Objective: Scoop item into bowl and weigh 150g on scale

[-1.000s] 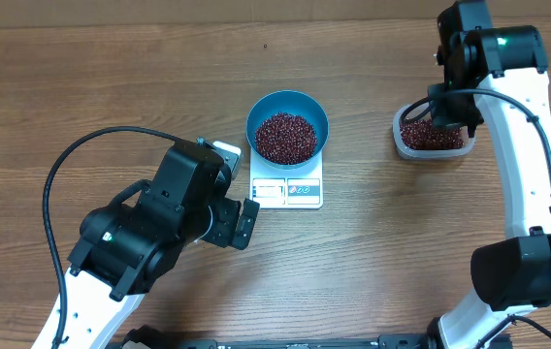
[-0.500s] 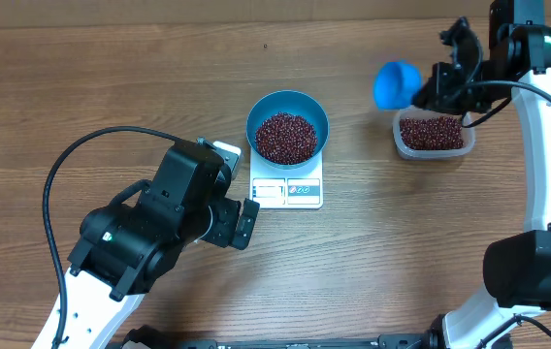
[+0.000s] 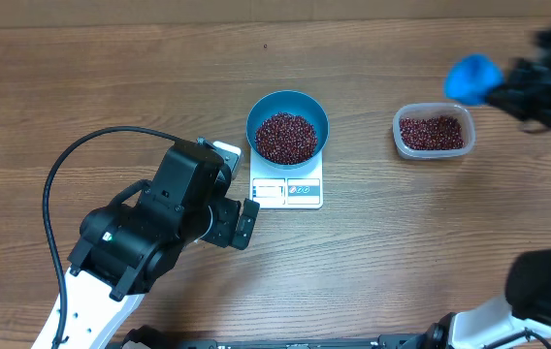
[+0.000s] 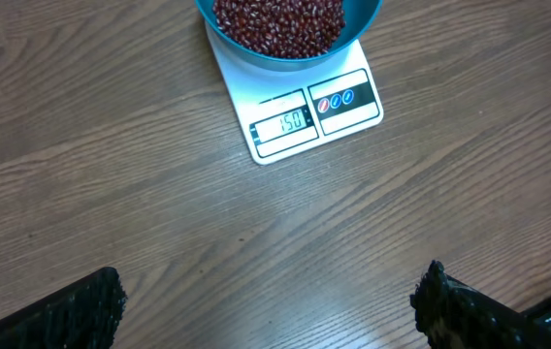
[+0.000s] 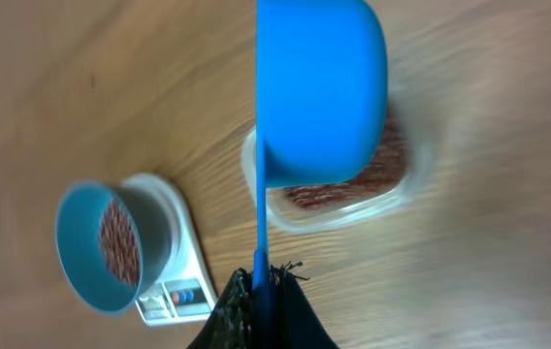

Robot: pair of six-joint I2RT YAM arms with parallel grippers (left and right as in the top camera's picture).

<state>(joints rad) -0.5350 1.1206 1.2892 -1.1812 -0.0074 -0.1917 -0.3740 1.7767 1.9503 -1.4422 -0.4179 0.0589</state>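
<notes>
Wood-grain bench (image 3: 111,78), overhead: bowl (image 3: 287,105) of beans (image 3: 286,137) seated on scale (image 3: 287,191); clear tub (image 3: 434,148) of spare beans well apart to one side; blue scoop (image 3: 472,78) just beyond it, blurred.

Left wrist: display (image 4: 282,123) reads 150, so weighing judged done; only parking the scoop seemingly left. Left end effector (image 4: 271,310) spread wide, empty, touching nothing.

Right wrist: right end effector (image 5: 261,310) pinched tight on scoop handle (image 5: 260,213); cup near tub, contents hidden.

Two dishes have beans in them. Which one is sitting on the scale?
The round teal bowl, resting on the white scale; the clear tub sits apart to one side, directly on the table.
</notes>
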